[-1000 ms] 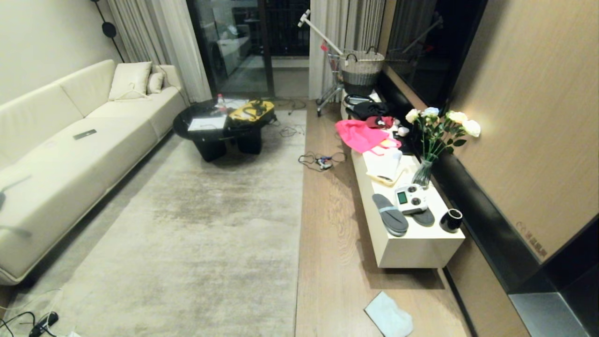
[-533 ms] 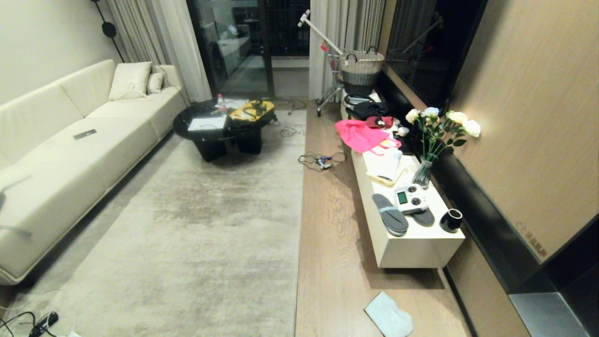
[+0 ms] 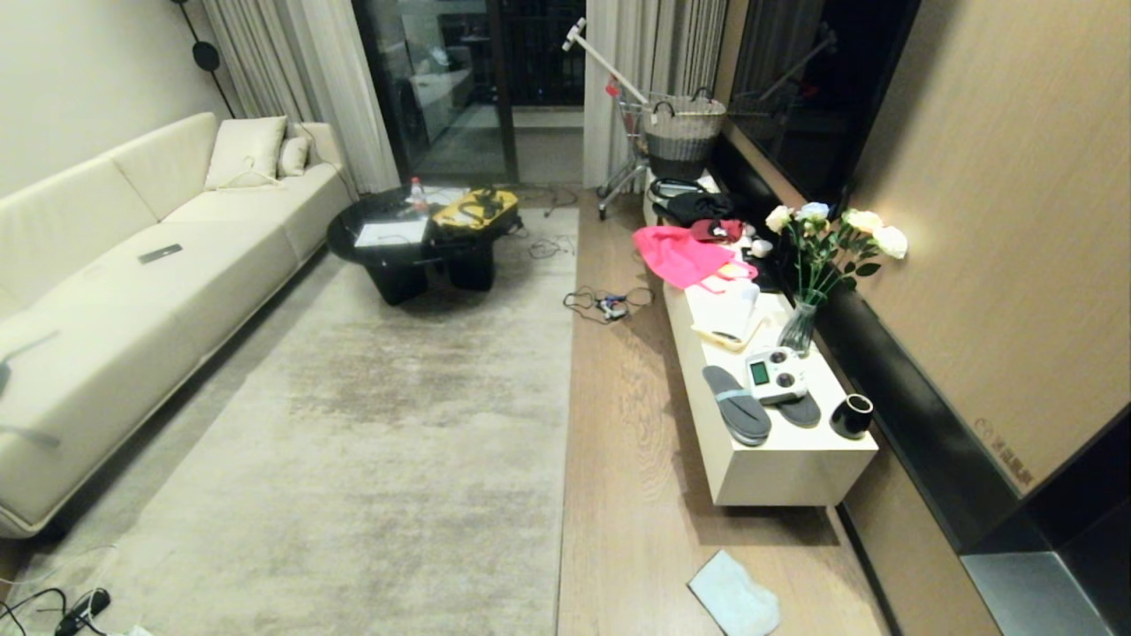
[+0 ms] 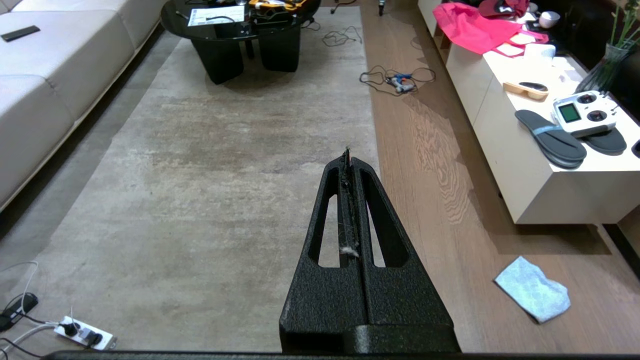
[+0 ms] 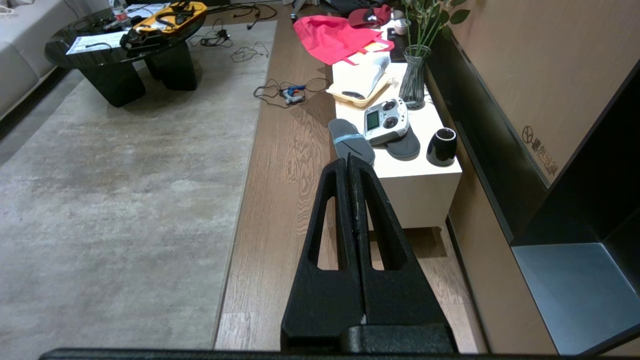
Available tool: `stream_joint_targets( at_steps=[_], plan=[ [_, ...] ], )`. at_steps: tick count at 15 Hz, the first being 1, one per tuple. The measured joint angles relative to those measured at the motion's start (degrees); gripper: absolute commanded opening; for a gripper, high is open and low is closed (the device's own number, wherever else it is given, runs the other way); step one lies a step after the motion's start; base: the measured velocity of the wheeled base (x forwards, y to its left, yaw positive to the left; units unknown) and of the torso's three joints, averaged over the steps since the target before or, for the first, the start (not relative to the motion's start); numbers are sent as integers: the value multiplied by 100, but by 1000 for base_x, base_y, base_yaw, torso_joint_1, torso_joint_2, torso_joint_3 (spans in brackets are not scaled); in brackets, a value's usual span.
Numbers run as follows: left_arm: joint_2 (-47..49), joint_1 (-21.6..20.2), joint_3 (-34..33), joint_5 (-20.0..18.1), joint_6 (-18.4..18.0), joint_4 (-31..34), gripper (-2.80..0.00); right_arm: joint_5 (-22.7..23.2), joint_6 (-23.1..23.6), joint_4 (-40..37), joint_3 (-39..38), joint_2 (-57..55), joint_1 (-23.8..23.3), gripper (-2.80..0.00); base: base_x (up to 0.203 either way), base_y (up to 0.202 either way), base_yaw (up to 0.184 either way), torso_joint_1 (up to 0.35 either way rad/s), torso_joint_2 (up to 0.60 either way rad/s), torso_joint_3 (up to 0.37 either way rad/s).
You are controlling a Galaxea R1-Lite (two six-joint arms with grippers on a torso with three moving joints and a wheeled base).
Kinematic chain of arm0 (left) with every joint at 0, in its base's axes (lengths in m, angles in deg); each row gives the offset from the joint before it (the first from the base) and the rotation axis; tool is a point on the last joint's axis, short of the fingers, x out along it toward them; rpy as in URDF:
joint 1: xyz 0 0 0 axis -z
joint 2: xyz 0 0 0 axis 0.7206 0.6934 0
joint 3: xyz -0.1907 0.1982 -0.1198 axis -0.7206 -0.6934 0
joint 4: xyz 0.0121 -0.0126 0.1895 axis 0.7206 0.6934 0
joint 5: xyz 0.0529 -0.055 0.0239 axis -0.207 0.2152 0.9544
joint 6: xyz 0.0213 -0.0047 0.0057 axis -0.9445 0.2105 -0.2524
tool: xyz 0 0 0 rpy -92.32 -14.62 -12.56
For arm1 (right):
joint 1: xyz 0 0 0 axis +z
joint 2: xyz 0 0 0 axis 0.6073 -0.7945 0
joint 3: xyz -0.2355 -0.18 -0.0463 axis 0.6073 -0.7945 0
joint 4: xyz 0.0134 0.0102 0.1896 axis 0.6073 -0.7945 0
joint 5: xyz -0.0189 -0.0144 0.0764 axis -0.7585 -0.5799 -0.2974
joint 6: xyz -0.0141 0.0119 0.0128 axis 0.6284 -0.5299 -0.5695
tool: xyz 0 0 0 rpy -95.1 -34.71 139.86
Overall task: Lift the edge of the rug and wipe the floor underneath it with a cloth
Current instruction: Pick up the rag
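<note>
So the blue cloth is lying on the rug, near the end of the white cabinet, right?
Not quite. The cloth lies on the bare wood floor, not on the rug, as the head view shows. It is indeed near the end of the white cabinet.

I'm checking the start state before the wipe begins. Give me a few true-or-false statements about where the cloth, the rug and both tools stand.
1. The cloth lies on the bare floor, off the rug. True.
2. The left tool holds the cloth. False: it is shut on nothing, raised over the rug.
3. The rug edge lies flat along the floor. True.
4. The right tool is open. False: its fingers are pressed together, empty.
5. The cloth sits on the white cabinet. False: it lies on the floor near the cabinet's near end.
</note>
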Motion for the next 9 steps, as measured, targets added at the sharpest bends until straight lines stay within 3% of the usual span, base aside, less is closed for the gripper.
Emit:
stream_joint_targets(
  at_steps=[9],
  plan=[
    [0,0,0,1,0,1,-280,0,-9,0,0,0,0,-280,0,0,0,0,0,0]
  ],
)
